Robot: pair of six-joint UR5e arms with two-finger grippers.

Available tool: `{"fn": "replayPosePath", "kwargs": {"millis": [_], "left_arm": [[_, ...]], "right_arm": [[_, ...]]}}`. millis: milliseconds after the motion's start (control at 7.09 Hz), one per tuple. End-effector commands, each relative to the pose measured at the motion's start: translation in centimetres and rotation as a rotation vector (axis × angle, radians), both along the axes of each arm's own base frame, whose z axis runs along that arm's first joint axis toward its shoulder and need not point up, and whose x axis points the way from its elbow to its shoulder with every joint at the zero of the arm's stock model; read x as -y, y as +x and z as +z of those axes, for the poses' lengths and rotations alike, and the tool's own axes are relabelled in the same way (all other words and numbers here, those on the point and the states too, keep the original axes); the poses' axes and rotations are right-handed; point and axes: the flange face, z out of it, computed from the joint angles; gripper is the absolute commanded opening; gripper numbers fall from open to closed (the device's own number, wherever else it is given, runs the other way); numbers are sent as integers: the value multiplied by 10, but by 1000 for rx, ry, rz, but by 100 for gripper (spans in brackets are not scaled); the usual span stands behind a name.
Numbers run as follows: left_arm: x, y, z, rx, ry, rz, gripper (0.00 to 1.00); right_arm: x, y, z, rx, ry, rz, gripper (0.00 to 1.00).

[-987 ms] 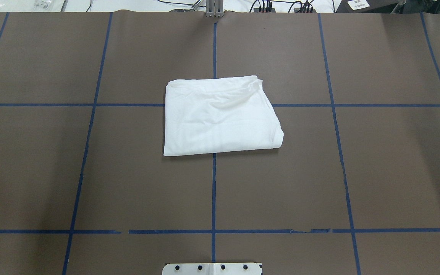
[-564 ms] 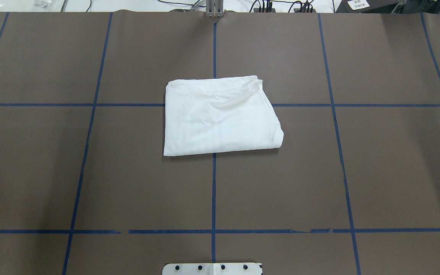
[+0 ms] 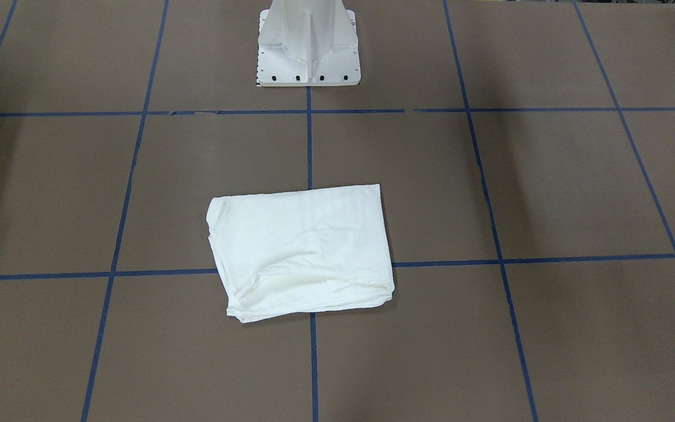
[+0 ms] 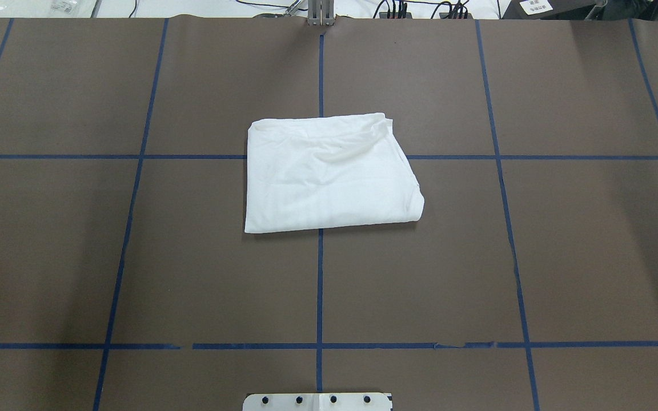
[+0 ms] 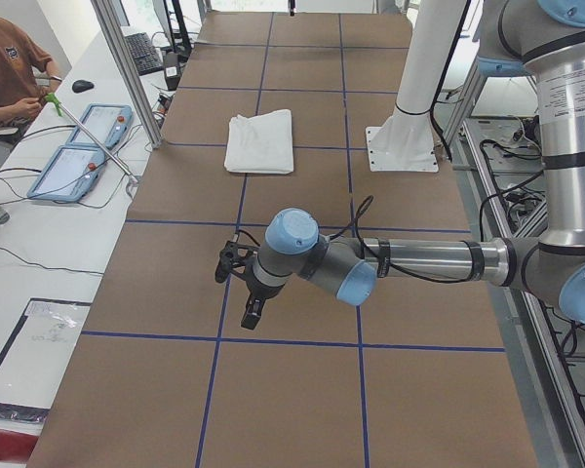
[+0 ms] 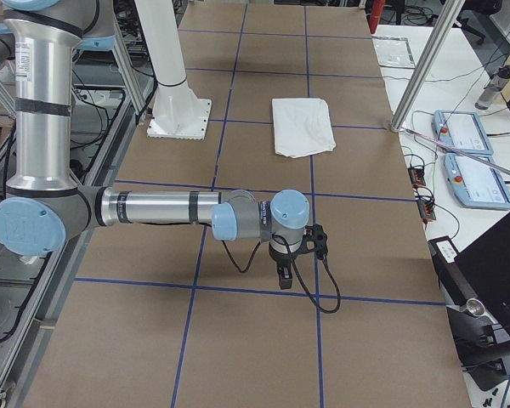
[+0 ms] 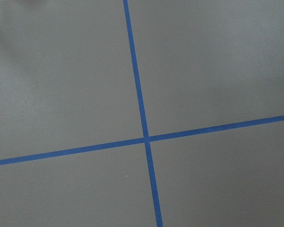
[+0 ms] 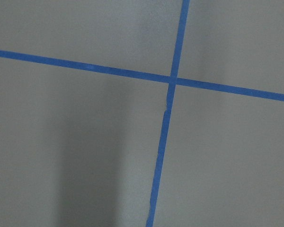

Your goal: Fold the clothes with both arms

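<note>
- Overhead exterior view is showing the white T-shirt [image 4: 329, 174] lying folded into a rough rectangle at the middle of the brown table [image 4: 77, 257], covering a crossing of the blue tape lines [image 4: 319, 285].
- Left gripper [image 5: 251, 312] is hovering over bare table, well apart from the T-shirt; its fingers are apart.
- Right gripper [image 6: 282, 276] is hanging over bare table towards the opposite end, also well apart; it is open too.

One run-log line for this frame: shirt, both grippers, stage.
shirt: folded, flat at table centre | left gripper: clear of shirt, above bare table, fingers open | right gripper: same | stage: fold looks complete
</note>
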Motion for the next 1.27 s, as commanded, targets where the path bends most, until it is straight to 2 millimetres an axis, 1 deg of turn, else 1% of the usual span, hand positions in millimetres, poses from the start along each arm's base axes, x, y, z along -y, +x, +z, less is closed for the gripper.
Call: {"fn": "replayPosePath", "kwargs": {"millis": [0, 282, 564, 1128], "left_arm": [[0, 0, 0, 0, 0, 0, 100], [1, 0, -1, 0, 4, 0, 100], [0, 0, -5, 0, 10, 0, 100], [1, 0, -7, -2, 9, 0, 100]], "right_arm": [[-1, 0, 2, 0, -5, 1, 100], [0, 0, 0, 1, 0, 0, 100], [-1, 0, 2, 0, -4, 1, 100], [-1, 0, 2, 1, -5, 2, 100]]}}
